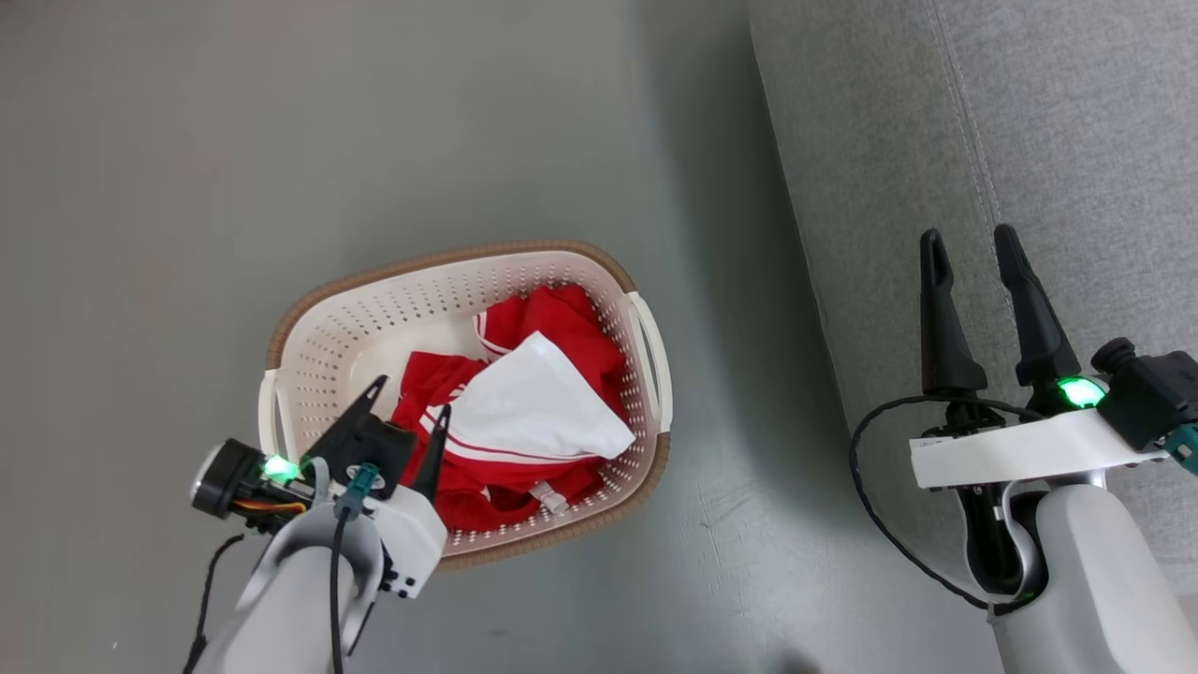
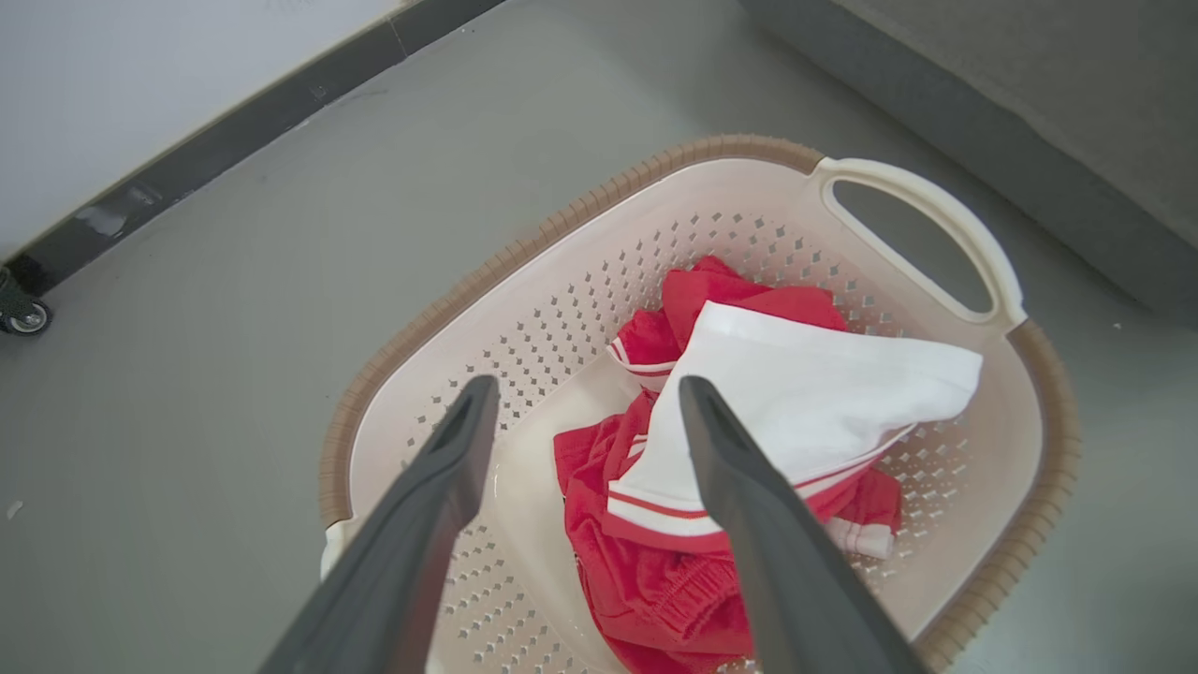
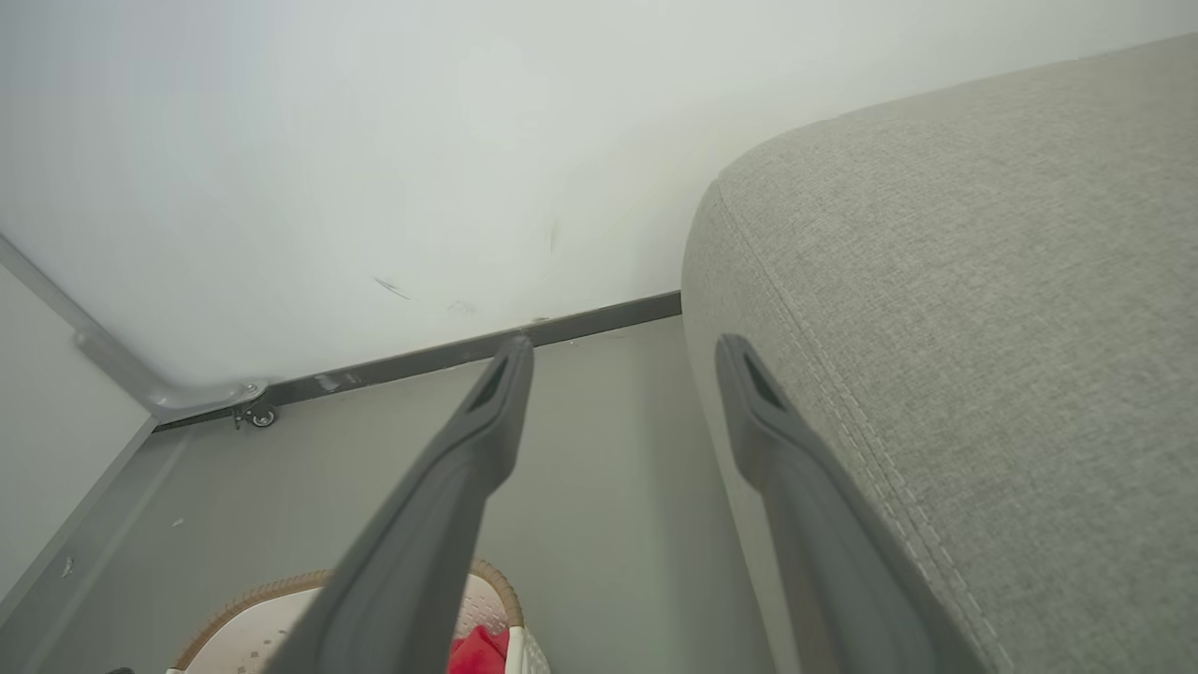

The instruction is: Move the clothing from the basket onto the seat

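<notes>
The clothing, red with a white panel and stripe trim, lies bunched in the cream perforated basket on the floor. My left gripper hangs open just above the basket's near-left part, its fingers over the red cloth's edge and empty. The grey woven seat rises at the right. My right gripper stands open and empty over the seat's front edge. The basket's rim and a bit of red cloth peek in at the bottom of the right wrist view.
Grey floor surrounds the basket. A white wall with a dark baseboard runs beyond it. A small caster wheel sits by the baseboard.
</notes>
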### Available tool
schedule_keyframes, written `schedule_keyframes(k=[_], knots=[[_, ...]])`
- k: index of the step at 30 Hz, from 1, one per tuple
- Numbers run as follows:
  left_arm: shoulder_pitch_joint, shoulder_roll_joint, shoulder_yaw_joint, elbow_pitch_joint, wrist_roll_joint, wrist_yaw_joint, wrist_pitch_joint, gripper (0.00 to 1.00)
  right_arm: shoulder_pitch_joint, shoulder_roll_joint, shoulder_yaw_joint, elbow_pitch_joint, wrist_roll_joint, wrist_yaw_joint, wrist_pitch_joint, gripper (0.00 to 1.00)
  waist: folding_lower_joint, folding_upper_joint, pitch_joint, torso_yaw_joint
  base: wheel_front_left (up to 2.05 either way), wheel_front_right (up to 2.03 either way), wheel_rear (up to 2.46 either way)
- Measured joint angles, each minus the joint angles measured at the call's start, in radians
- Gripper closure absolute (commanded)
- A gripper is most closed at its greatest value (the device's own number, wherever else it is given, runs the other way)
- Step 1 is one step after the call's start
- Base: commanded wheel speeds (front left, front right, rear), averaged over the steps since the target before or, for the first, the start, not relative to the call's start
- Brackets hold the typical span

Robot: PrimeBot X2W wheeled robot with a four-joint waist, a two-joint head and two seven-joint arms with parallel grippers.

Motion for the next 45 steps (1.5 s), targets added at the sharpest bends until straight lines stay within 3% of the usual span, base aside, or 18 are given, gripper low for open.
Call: schedule_keyframes(k=[30,45], knots=[[-0.127,-0.016,-0.053,0.106,0.052,-0.006,0.000,0.00,-0.167,0.000,0.048,-0.053,-0.016,0.000,-0.019,0.00,0.0000,0.0000,0.149,-0.059,0.00,0.00,0.00],[-0.142,-0.026,-0.112,0.212,0.079,-0.085,0.002,0.00,-0.202,-0.001,0.056,-0.034,-0.030,0.000,-0.019,0.00,0.0000,0.0000,0.156,-0.051,0.00,0.00,0.00]])
